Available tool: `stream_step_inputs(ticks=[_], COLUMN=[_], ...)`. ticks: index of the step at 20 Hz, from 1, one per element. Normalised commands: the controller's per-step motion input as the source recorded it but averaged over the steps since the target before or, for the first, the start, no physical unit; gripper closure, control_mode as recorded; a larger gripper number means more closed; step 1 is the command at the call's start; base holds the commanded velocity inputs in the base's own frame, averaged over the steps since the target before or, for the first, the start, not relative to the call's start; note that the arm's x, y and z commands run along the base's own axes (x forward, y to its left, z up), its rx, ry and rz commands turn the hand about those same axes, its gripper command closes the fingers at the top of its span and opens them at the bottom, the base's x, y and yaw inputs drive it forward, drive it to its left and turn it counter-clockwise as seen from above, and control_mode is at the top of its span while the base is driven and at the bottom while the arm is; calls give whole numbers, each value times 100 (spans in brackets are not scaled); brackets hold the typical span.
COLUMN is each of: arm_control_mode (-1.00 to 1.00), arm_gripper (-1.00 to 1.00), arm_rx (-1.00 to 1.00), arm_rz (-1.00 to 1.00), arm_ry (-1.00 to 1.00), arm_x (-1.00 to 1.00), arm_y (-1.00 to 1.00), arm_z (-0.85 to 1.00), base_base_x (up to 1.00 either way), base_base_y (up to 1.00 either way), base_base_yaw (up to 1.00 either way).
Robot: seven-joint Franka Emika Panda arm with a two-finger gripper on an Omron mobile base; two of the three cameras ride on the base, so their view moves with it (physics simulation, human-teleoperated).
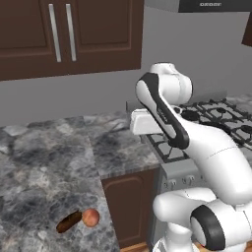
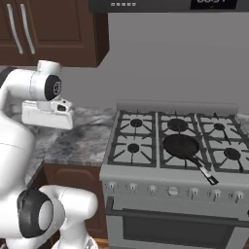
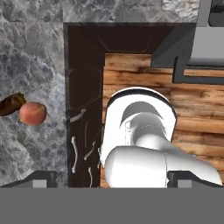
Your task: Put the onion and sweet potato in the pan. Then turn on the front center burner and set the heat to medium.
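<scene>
While nothing yet rests in the pan, all steps of the task judged outstanding. At far left, on the marbled counter [image 1: 44,162] near its front edge: sweet potato [image 1: 68,222] and onion [image 1: 90,217], touching, the tuber to the left of the ball. In the middle, high over the floor in front of the counter beside the range: gripper [image 3: 112,181], empty, finger tips wide apart, well clear of both vegetables, pointing straight down. At right, on the steel range [image 2: 175,175]: pan [image 2: 181,146], empty, seated on the front center burner [image 2: 168,154], handle reaching toward the front right; no flame seen. Row of knobs [image 2: 172,191] along the front panel untouched, as far as can be told. Remaining, by judgement: two pick-and-place transfers, then ignition and medium setting.
</scene>
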Motion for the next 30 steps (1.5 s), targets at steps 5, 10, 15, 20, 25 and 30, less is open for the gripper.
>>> stream_step_inputs(ticks=[5,10,15,20,25,30], arm_control_mode=[-100,-100,-100,-100,-100,-100], arm_gripper=[-100,-100,-100,-100,-100,-100], arm_rx=[-3,0,0,-5,-8,-1], arm_rz=[0,0,19,10,0,-1], arm_ry=[-1,0,0,5,16,12], arm_x=[-50,-12,-2,-24,0,0], arm_y=[35,68,65,46,42,52], arm_z=[-63,-36,-14,-8,-41,-53], base_base_x=[0,0,0,0,0,0], base_base_y=[0,0,0,0,0,0], base_base_yaw=[0,0,0,0,0,0])
